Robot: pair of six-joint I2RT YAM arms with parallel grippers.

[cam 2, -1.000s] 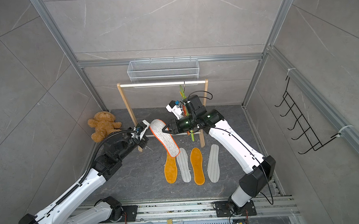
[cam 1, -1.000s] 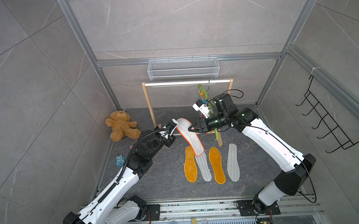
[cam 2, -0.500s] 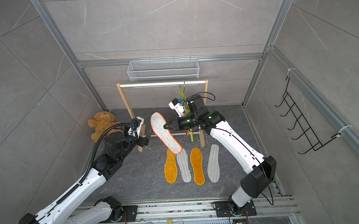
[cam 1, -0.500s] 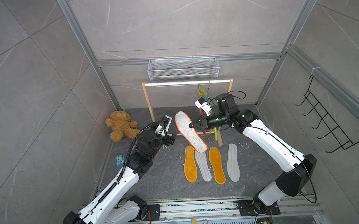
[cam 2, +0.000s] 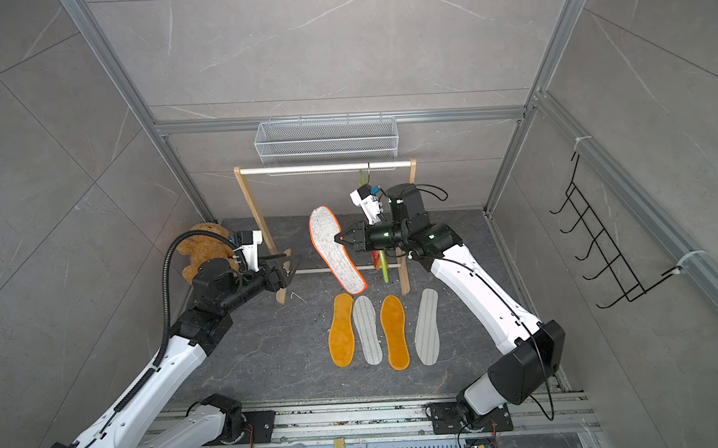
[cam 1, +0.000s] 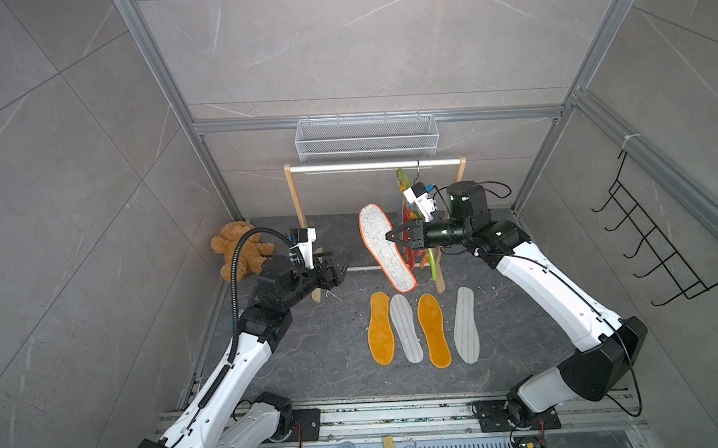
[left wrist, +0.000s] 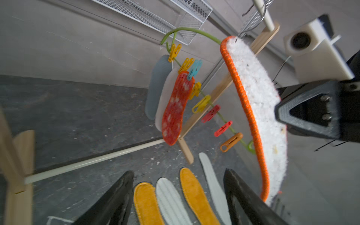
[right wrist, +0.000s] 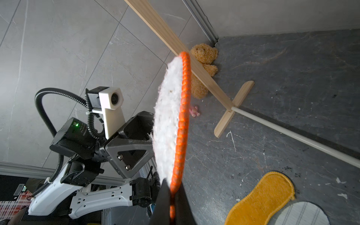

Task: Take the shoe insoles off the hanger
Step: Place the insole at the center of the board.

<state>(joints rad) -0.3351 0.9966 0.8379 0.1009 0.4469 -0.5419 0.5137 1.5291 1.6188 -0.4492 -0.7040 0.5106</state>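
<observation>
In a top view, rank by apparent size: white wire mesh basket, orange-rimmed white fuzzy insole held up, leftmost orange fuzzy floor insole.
1. white wire mesh basket
2. orange-rimmed white fuzzy insole, held nearer the camera, so unsure
3. leftmost orange fuzzy insole

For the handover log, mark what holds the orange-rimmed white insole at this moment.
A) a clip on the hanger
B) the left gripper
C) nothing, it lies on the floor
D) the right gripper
D: the right gripper is shut on the edge of the orange-rimmed insole, which hangs in the air clear of the floor, while the left gripper stands open and apart from it.
</observation>
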